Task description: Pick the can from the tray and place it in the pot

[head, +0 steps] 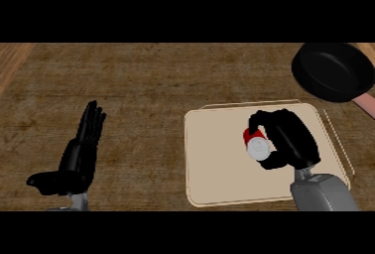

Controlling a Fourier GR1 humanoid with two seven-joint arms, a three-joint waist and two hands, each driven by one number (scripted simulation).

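Over the tray (219, 163), the right hand (289, 136) is positioned with its fingers and thumb curled round the can (256, 145). The fingers arch over the can's top side; the thumb wraps in beneath it, toward the view's lower edge. The grey right forearm (322, 193) enters from the lower edge, right of centre.

The can is a small cylinder with a red wall and a pale silver-grey end. The round end faces the viewer and carries a faint ring marking. Only a narrow crescent of red shows at the upper left of the end; the hand hides the rest of the wall. The can sits within the tray's outline, near its middle. Whether it touches the tray surface or is lifted clear cannot be determined from this view.

The tray is a cream square with rounded corners and a low raised rim. It lies on the brown wood-grain counter (147, 84), right of centre.

The pot (333, 69) is black and round, with a pinkish handle (364, 104) extending down and right toward the view's edge. It stands at the upper right, beyond the tray's far right corner and apart from the can.

The left hand (77, 158) rests on the left side, fingers straight and pointing up the view, holding nothing, well apart from the tray.
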